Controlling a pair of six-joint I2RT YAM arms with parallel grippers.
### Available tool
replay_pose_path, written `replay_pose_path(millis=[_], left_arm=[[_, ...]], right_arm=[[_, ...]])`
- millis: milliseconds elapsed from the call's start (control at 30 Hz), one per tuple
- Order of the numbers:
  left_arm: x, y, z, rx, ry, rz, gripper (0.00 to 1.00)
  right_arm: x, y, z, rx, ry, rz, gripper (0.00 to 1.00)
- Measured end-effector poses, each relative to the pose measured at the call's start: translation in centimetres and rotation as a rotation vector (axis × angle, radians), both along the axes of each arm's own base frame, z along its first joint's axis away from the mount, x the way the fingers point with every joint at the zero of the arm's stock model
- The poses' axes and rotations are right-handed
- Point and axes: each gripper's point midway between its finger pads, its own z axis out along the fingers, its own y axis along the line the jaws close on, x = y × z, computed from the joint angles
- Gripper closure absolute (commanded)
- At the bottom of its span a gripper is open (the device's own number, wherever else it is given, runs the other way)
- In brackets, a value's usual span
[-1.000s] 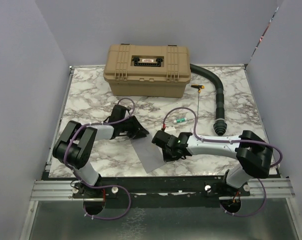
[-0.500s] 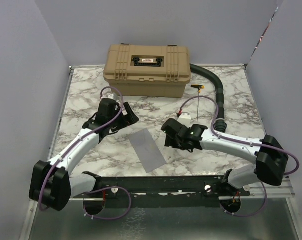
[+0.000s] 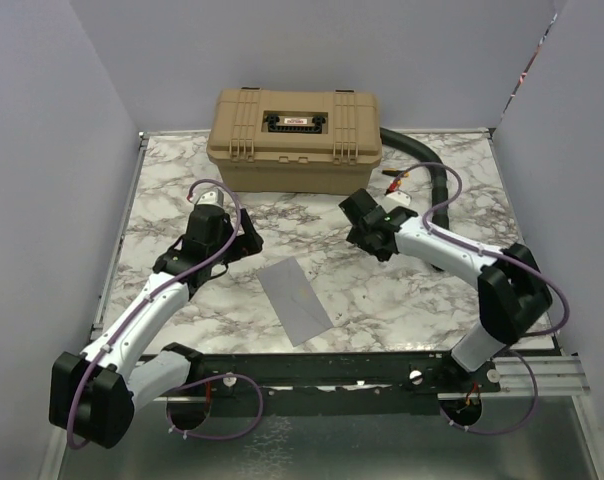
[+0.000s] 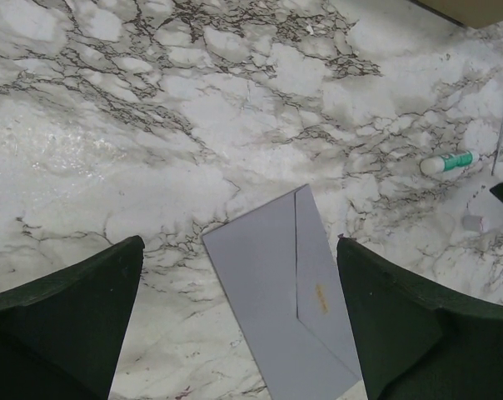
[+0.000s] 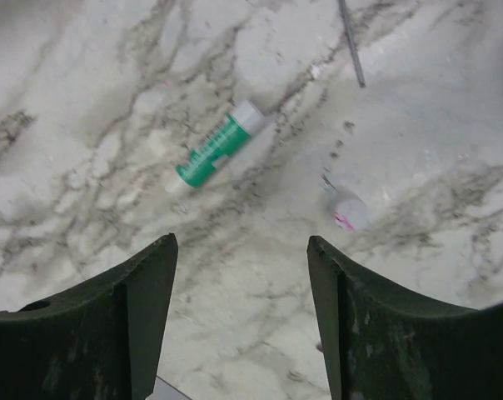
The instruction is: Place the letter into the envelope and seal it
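**Both grippers spread open over the marble table, envelope lying free between the arms**

The left gripper (image 4: 239, 267) has its two dark green fingers (image 4: 68, 325) spread wide apart. They hold nothing and touch nothing. Seen between them, lower down on the table, is the flat grey-lavender paper envelope (image 4: 285, 317). It lies at a slant, its flap folded flat against its body, with a small tan mark on its face.

The right gripper (image 5: 241, 258) also has its fingers (image 5: 385, 325) parted, with nothing in the gap. On the table ahead of it lies a small green-and-white glue stick (image 5: 216, 143), on its side. Near it are a small grey cap (image 5: 349, 208) and a thin metal rod (image 5: 351, 46).

From above, the envelope (image 3: 295, 300) rests on the white marble-patterned table (image 3: 172, 190), near its front edge and between the two arms. Both grippers are well apart from it, and nothing lies on it or blocks it.

Further back, a closed tan plastic case (image 3: 297, 140) with a black handle stands against the rear edge. To its right, a black ribbed hose (image 3: 440, 180) curves down behind the right arm.
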Motion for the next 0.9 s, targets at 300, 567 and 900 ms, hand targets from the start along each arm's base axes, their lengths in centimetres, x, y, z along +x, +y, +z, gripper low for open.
replay_pose_path(millis=[300, 567, 900], left_arm=[[-0.1, 0.2, -0.7, 0.012, 0.006, 0.003, 0.01], [-0.1, 0.2, -1.7, 0.023, 0.035, 0.003, 0.01], [0.0, 0.1, -2.0, 0.023, 0.04, 0.001, 0.01]], right_arm=[[4.3, 0.3, -3.5, -0.017, 0.036, -0.162, 0.45], [5.2, -0.6, -5.2, -0.021, 0.056, -0.22, 0.5], [5.6, -0.8, -6.6, -0.011, 0.092, -0.202, 0.86]])
